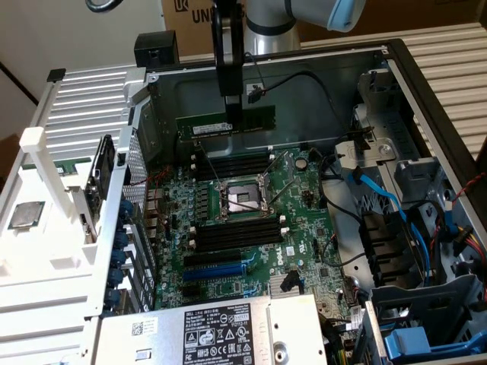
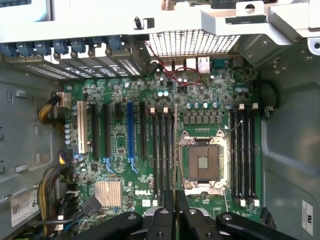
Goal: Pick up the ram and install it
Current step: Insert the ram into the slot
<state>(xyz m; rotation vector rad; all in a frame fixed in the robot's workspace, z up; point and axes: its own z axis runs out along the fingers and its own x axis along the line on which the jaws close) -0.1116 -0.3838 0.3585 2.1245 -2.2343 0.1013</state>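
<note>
A brown cardboard box (image 1: 190,30) stands at the back, a pale wall (image 1: 61,30) beside it.

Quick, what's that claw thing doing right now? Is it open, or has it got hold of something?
Gripper: jaws closed, holding the ram by its middle.

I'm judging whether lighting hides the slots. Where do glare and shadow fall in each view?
Exterior view: the ram in the gripper and the motherboard are evenly lit, the drive bays at the exterior view's right shadowed. Wrist view: the white frame glares pale, while the memory slots are evenly lit.
</note>
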